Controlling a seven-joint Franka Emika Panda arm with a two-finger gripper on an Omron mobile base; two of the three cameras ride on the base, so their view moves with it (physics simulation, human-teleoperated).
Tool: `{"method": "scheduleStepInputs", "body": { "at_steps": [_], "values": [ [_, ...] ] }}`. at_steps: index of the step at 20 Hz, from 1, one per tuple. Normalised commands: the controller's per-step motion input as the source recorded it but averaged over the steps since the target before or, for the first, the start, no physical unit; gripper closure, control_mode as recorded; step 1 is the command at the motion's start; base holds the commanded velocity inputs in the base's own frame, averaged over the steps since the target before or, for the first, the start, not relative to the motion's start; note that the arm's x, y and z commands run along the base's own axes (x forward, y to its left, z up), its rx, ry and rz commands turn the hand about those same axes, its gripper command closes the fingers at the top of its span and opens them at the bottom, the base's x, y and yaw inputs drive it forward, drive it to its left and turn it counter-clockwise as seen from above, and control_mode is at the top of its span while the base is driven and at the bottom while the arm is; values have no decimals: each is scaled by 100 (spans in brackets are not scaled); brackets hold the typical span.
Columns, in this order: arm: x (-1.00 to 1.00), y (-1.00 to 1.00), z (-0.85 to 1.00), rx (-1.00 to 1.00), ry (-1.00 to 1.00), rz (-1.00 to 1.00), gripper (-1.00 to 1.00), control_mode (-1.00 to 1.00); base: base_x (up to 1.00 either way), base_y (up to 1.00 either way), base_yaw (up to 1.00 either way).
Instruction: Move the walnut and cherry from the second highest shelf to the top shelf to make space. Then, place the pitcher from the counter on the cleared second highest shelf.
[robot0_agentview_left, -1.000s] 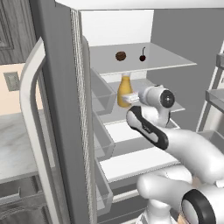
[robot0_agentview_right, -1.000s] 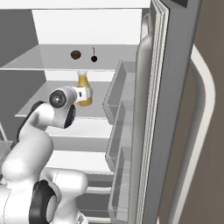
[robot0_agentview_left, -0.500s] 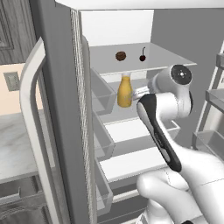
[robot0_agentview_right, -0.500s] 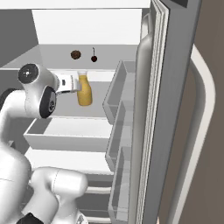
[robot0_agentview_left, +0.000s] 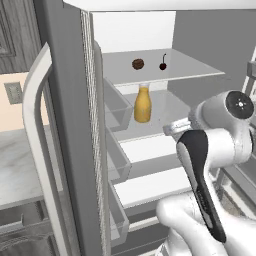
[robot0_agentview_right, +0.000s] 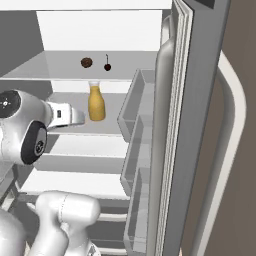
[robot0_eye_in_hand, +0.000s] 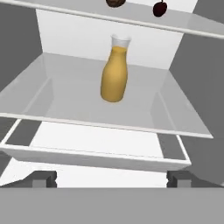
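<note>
Open refrigerator interior, read left to right. On the top shelf (robot0_agentview_left: 195, 70) rest the walnut (robot0_agentview_left: 138, 64) and, just to its right and apart from it, the cherry (robot0_agentview_left: 163, 65), stem upright; 1 level down, the pitcher (robot0_agentview_left: 142, 104) stands upright on the second highest shelf (robot0_agentview_left: 170, 112), well back from its front edge, so all 3 items appear to be in their target places. At right, the gripper (robot0_eye_in_hand: 111, 179) is spread wide and holds nothing, its 2 dark tips well apart at the bottom of the hand view and aimed level into the compartment at the pitcher, clear of it. The white arm rises from the base, bends at the elbow and extends its hand horizontally toward the shelf front. Judged risks: a forward or sideways sweep of the hand could tip the tall, narrow pitcher; an upward lift could strike the underside of the top shelf and roll the 2 round items off its edge
</note>
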Motion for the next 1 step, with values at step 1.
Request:
{"method": "scheduleStepInputs", "body": {
  "at_steps": [1],
  "values": [
    [-6, -1, 0, 0, 0, 0, -100, -100, 0, 0, 0]
  ]
}}
